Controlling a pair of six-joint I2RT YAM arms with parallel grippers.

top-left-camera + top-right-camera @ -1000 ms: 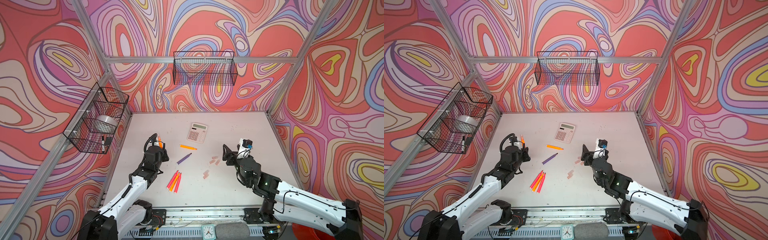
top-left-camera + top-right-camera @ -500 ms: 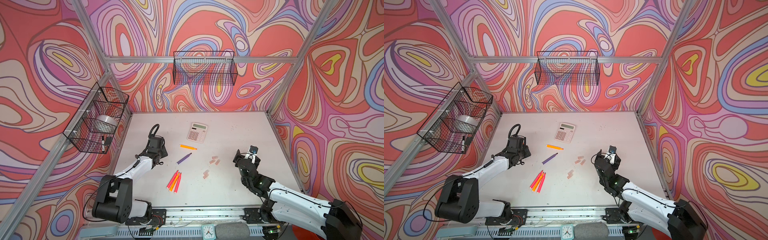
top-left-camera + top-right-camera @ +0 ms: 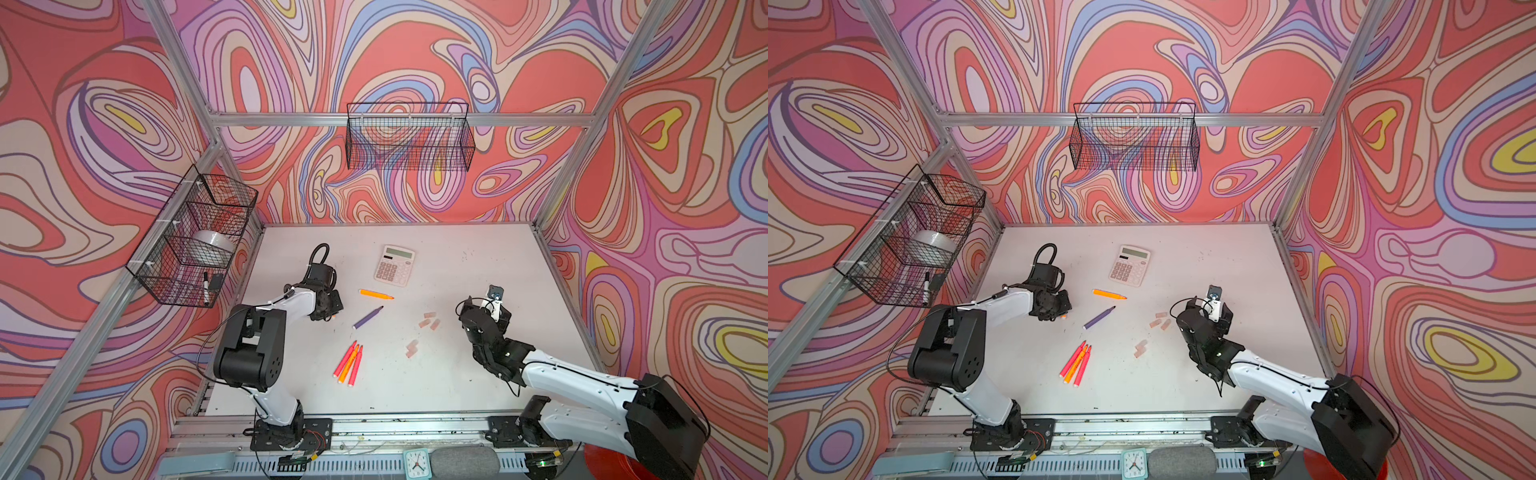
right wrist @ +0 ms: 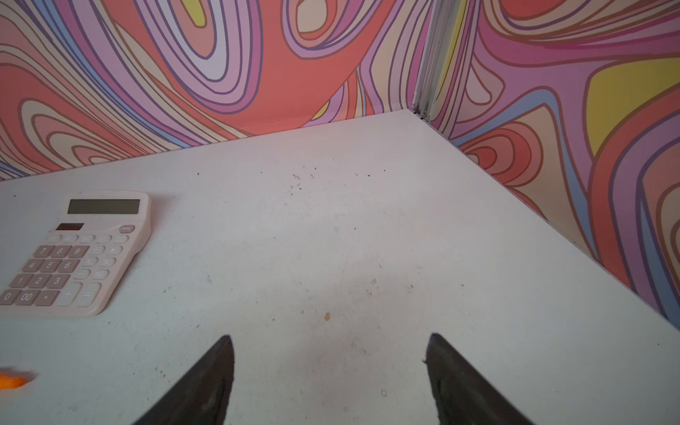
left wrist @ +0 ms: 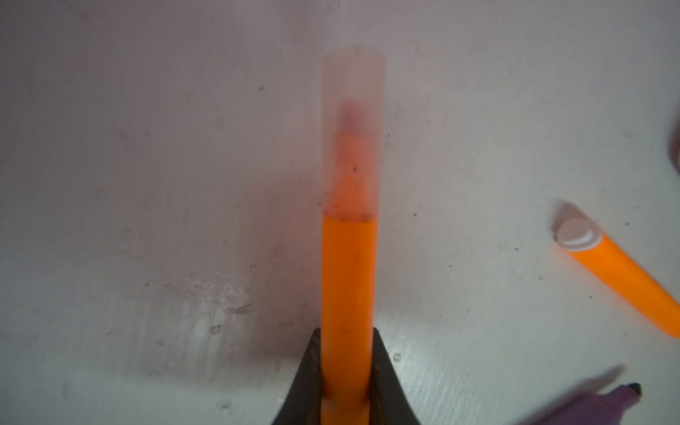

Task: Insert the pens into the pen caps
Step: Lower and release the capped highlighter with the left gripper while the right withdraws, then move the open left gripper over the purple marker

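My left gripper is shut on an orange pen whose tip sits inside a translucent pen cap, close above the table. In both top views this gripper is low at the table's left. Loose pens lie mid-table: an orange one, a purple one, and three orange and pink-red ones side by side. Loose pen caps lie in two small groups. My right gripper stands open and empty, right of the caps.
A pale calculator lies behind the pens. A wire basket on the left wall holds a tape roll and a black-capped marker. Another wire basket hangs on the back wall. A small clock stands on the front rail.
The left arm has folded down and carried the held orange pen low to the table. The open right gripper has drawn back to the right, away from the caps.
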